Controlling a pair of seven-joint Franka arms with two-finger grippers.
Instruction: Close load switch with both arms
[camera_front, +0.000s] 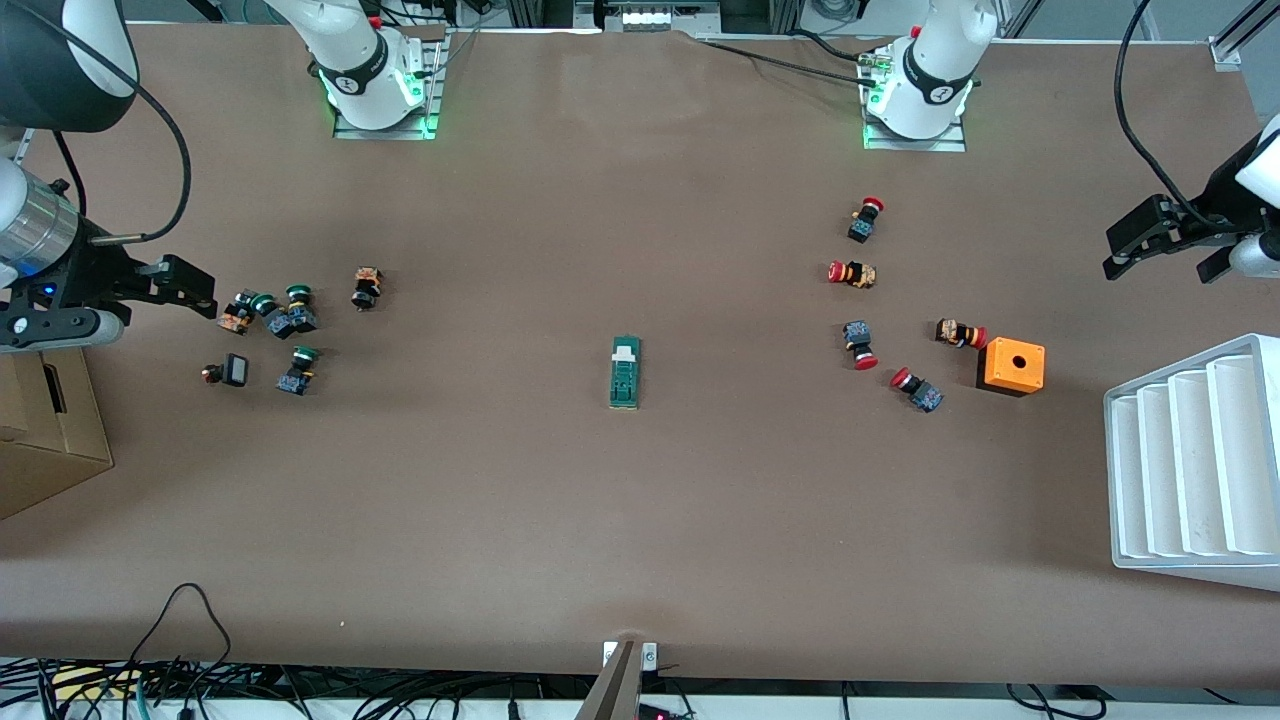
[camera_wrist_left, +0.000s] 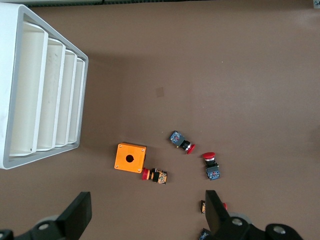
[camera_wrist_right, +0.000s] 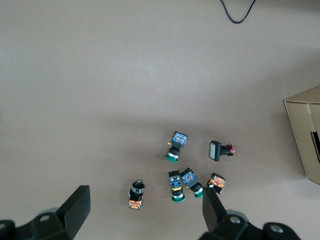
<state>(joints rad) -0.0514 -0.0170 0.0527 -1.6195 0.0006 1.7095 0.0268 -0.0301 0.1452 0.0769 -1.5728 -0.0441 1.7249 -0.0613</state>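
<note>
**Both arms out wide, switch untouched**

The load switch (camera_front: 625, 372) lies mid-bench, alone. My left gripper (camera_front: 1165, 243) and right gripper (camera_front: 180, 287) hang at opposite bench ends, jaws released and empty. I should approach squarely: one braces the green body, one pushes the white slider.

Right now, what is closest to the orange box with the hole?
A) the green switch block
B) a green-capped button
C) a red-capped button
C: a red-capped button lies right beside the orange box, while the load switch sits alone mid-table.
</note>
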